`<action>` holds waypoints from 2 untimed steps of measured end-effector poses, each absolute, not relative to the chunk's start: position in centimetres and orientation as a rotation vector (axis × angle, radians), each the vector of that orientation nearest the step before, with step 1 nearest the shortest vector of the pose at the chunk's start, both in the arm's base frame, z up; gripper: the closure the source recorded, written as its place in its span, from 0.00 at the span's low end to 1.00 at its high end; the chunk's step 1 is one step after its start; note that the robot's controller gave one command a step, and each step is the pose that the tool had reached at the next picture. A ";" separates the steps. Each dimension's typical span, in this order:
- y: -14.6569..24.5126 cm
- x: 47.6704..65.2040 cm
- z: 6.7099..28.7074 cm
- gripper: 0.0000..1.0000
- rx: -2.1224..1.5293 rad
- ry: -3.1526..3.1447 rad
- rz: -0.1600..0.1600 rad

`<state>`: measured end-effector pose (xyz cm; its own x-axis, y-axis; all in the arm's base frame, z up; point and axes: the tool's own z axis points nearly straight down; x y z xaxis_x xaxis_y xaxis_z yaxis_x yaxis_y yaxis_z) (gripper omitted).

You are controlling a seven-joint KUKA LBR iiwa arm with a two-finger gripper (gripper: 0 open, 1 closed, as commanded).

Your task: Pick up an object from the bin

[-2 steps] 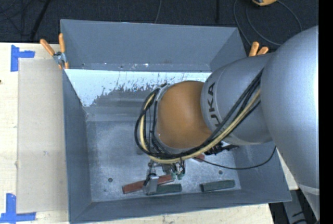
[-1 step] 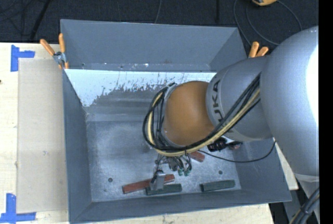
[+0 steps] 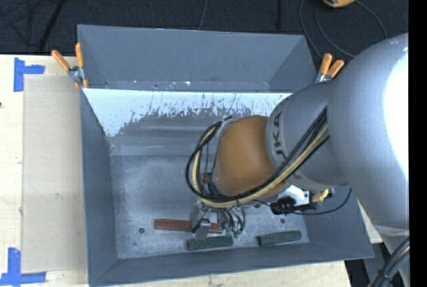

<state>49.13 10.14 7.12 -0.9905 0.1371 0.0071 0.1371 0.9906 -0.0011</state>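
I count one bin (image 3: 100, 199), three loose things on its floor as far as I can see, two dark green bars, a middle bar (image 3: 210, 243) and a right bar (image 3: 280, 237), one brown stick (image 3: 172, 224)

Bright glare across the back wall of the bin (image 3: 187, 100), shadow beneath the arm (image 3: 373, 119).

Silver-grey rounded arm (image 3: 377, 125), orange-brown domed wrist cover (image 3: 241, 153), black and yellow cables (image 3: 196, 169) looping it

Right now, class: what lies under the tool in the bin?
A dark green bar and one end of a brown strip show beneath the tool. The arm hides anything else there.
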 end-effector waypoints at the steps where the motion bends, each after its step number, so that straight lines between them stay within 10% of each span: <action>1: 10.1 49.1 7.1 1.00 -0.217 -3.127 0.001; 2: 9.8 49.4 7.1 1.00 -0.281 -3.122 -0.004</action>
<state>49.38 9.81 7.12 -0.9839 0.1788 0.0075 0.1788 0.9839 0.0021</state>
